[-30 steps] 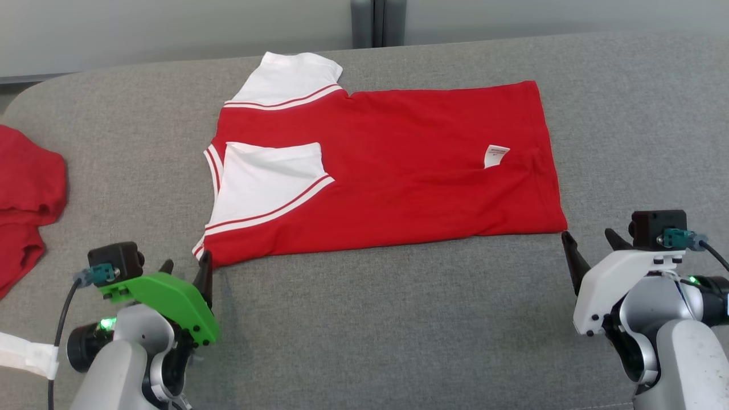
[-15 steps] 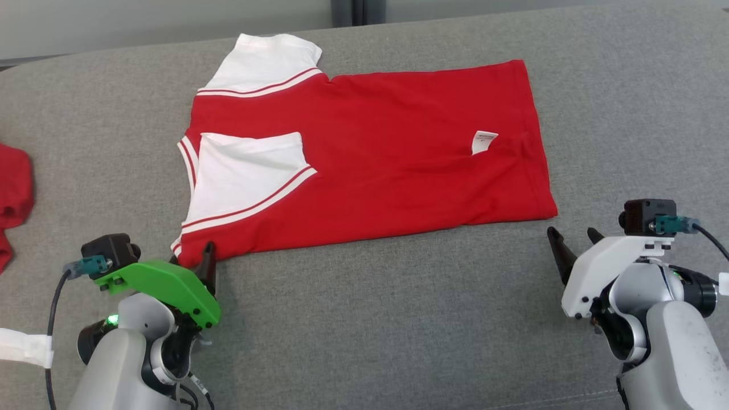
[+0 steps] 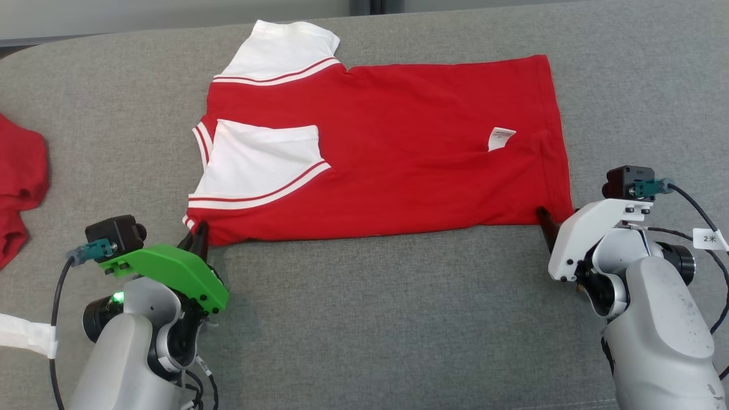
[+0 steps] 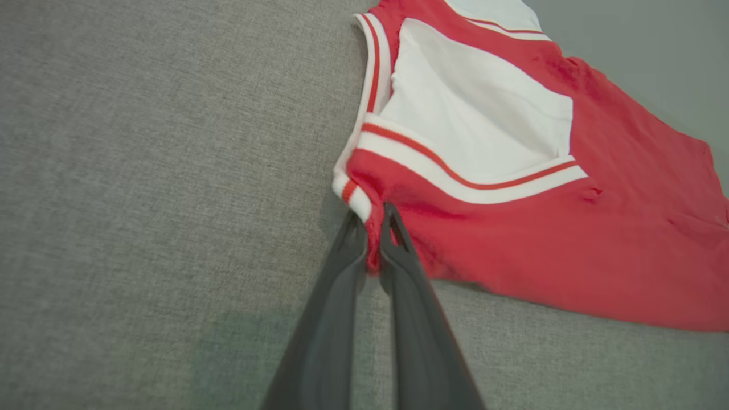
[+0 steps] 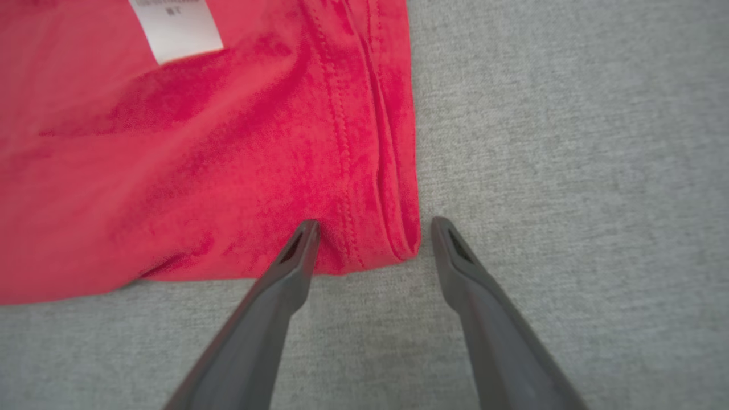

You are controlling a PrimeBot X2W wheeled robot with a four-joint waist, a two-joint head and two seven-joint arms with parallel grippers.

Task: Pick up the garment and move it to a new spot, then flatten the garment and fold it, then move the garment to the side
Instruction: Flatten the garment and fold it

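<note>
White cable tag (image 3: 709,239), 3 o'clock in head view: reads "2米". White care label (image 3: 500,138) on garment (image 3: 398,154), 2 o'clock: print too small to read.

A: Furniture?
B: One grey woven fabric surface (image 3: 370,319), spanning left to right, its far left corner rounded.
A: Beyond it?
B: A pale wall (image 3: 142,14) along the far edge, broken by a dark upright strip (image 3: 376,5) near the middle.
A: Light?
B: Even throughout; shadows soft.

Left tool (image 3: 195,234) green housing; right tool (image 5: 374,223) white.
</note>
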